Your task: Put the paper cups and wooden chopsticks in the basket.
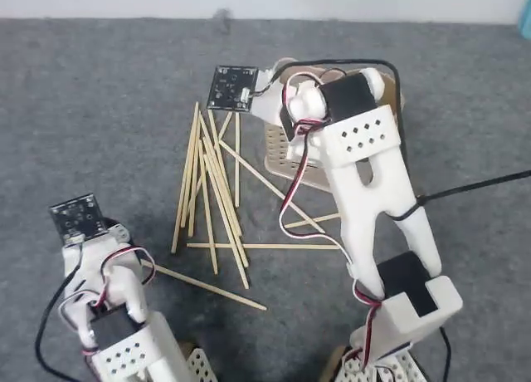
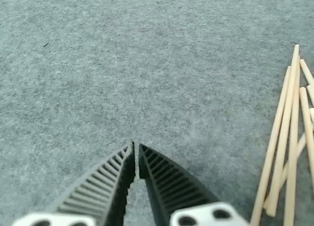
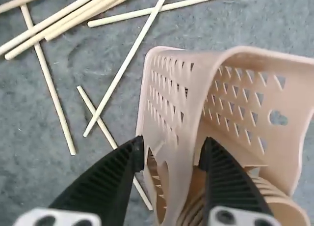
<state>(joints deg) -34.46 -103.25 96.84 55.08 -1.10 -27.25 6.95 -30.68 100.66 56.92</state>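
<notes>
Several wooden chopsticks [image 1: 207,183] lie scattered on the grey carpet, mostly left of the beige perforated basket [image 1: 286,154]. The basket [image 3: 230,103] is tilted, and my right gripper [image 3: 171,147] is part open around its wall, one finger outside and one inside. A stack of brown paper cups [image 3: 267,196] sits inside the basket. Loose chopsticks [image 3: 73,14] lie beside the basket. My left gripper [image 2: 136,146] is shut on nothing, low over bare carpet, with chopsticks [image 2: 282,142] off to one side. The left arm [image 1: 108,266] stands at the near left.
A black cable [image 1: 473,187] runs from the right arm off the right edge. The arms' white perforated bases [image 1: 199,365] stand at the near edge. Open carpet [image 1: 91,116] spreads left of the chopsticks. A single chopstick [image 1: 207,284] lies near the left arm.
</notes>
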